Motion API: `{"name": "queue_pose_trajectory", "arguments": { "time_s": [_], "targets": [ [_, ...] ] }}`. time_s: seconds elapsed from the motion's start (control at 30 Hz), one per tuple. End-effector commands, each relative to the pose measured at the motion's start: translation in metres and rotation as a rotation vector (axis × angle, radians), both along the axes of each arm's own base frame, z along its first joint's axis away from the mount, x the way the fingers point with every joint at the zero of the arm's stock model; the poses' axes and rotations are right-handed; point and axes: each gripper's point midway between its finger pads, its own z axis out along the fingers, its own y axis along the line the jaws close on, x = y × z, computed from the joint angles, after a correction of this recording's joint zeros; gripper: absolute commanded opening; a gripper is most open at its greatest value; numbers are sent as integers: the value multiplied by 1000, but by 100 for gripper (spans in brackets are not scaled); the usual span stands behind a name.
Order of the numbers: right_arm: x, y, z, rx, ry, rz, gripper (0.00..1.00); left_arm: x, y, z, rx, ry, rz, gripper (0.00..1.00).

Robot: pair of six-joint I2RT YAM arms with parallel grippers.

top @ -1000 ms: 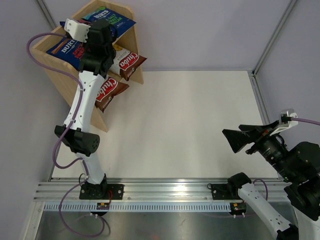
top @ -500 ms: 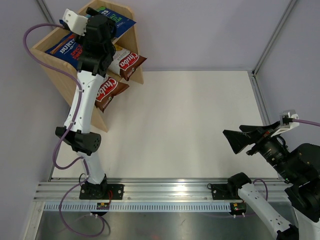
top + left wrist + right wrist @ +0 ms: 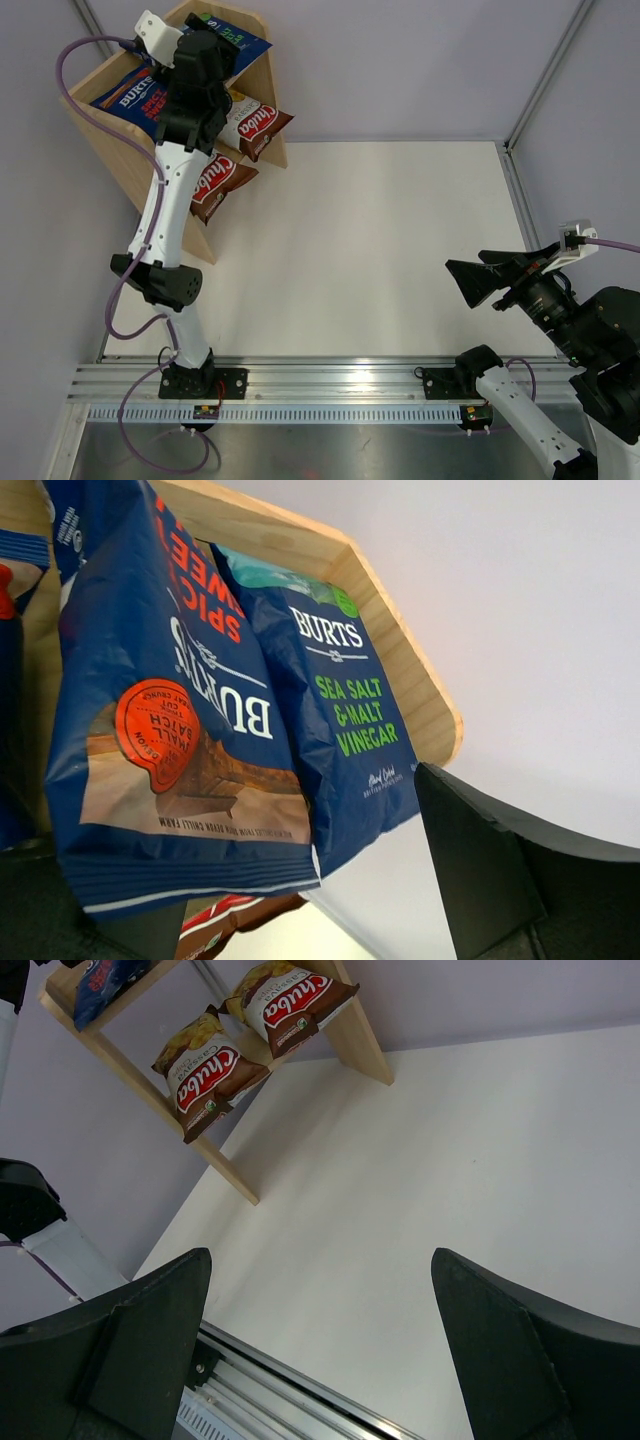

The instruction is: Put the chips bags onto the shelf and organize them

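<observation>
Pale wood marks the far left corner of the white table (image 3: 400,250), where the two-tier shelf (image 3: 268,120) stands with all five chips bags on it. Three blue Burts bags lie side by side on the top tier. In the left wrist view, a red-labelled Burts bag (image 3: 170,730) sits in the middle. Its edge lies against the Sea Salt & Malt Vinegar bag (image 3: 345,730) toward the picture's right. A sliver of a third blue bag (image 3: 15,570) shows at the picture's left edge.

The left arm (image 3: 165,200) stretches from its base up to the top tier, a purple cable (image 3: 62,80) looping off its wrist. The left gripper (image 3: 235,870) hangs over the red-labelled bag with its jaws released and spread wide. One finger (image 3: 490,880) stands clear beside the vinegar bag's lower corner. The other is a dark shape at the bottom left, partly behind the bag's hem, and whether it touches the bag cannot be told.

On the lower tier lie two brown-and-white bags with their red logos facing up, the near Chuba bag (image 3: 210,1075) and the far Chuba bag (image 3: 295,1000). The lower ends of both overhang the shelf's front edge.

The right gripper (image 3: 320,1270) hovers above bare table on the right side, well apart from the shelf. Its jaws are wide and nothing is between them. Both arm bases sit on an aluminium rail (image 3: 330,385) at the near edge.
</observation>
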Motion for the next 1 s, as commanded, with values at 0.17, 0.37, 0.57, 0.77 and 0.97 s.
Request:
{"name": "queue_pose_trajectory", "arguments": {
  "time_s": [0.17, 0.37, 0.57, 0.77, 0.97],
  "targets": [
    [-3, 5, 10, 0, -38, 38, 100, -26, -7, 47, 39, -73, -89, 89],
    [-3, 5, 10, -10, -36, 38, 99, -39, 0, 52, 90, -53, -76, 89],
    [1, 10, 6, -7, -22, 53, 99, -58, -3, 66, 150, -54, -141, 91],
    [2, 13, 7, -7, -18, 67, 100, -70, -10, 59, 199, 0, -215, 93],
    [0, 15, 9, 0, -18, 85, 99, -98, 8, 63, 247, 31, -173, 89]
  ]
}}
